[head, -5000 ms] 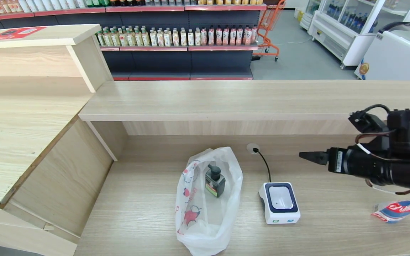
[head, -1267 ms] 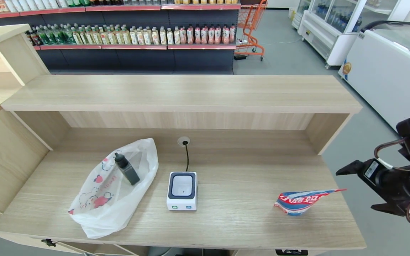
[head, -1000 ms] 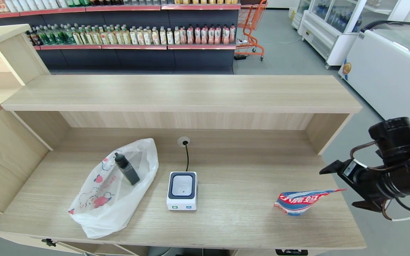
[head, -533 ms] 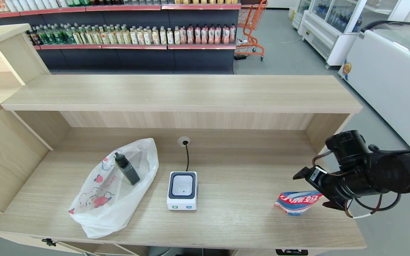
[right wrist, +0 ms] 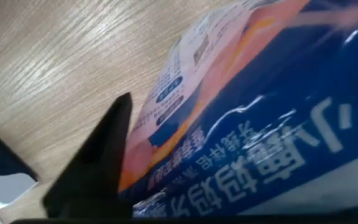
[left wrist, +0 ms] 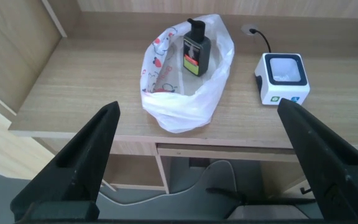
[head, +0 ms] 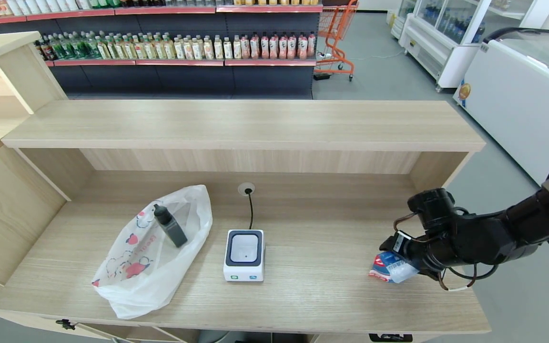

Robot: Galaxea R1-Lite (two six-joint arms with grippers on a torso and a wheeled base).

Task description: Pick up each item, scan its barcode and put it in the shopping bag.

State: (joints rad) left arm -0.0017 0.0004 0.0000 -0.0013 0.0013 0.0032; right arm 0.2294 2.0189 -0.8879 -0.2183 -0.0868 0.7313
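Note:
A blue, red and white pouch (head: 388, 269) lies near the right end of the counter's lower shelf. My right gripper (head: 395, 258) is down on it, open, and the pouch (right wrist: 260, 124) sits between the jaws beside one dark finger (right wrist: 98, 168). The white plastic shopping bag (head: 148, 255) lies at the left with a dark pump bottle (head: 170, 228) inside. Between them stands the white scanner (head: 243, 255). My left gripper (left wrist: 197, 107) hangs open in front of the counter, off the bag (left wrist: 179, 81) and holding nothing.
The scanner's black cable (head: 249, 209) runs back to a hole in the shelf. A raised wooden countertop (head: 241, 124) overhangs the back. The shelf's right end wall (head: 439, 183) stands close behind my right arm. Bare wood lies between scanner and pouch.
The head camera swung right early on. Since then my right arm has come in from the right and down onto the pouch, whose long top corner is now covered or pressed in.

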